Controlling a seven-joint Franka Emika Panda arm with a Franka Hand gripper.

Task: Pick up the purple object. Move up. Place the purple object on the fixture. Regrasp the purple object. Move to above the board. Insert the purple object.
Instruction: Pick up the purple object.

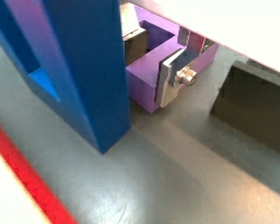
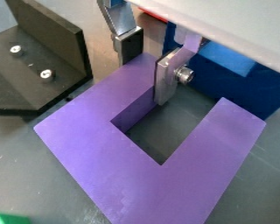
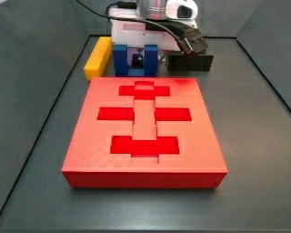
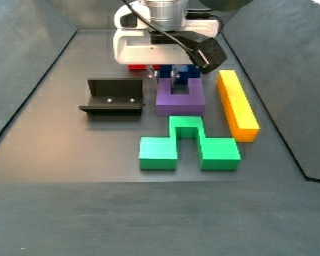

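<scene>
We see the gripper (image 2: 146,61) low at the purple object (image 2: 154,149), its 2 silver fingers (image 2: 168,77) closed on 1 prong, pinching it. The purple object lies flat on the floor, directly under the gripper. Just beside the gripper stands the fixture (image 4: 111,97). Beyond it, a blue block (image 1: 73,61) rises close by, and the board (image 3: 145,127) lies well apart. We judge the pickup barely begun: lifting, fixture placement, regrasp and insertion all remain.
</scene>
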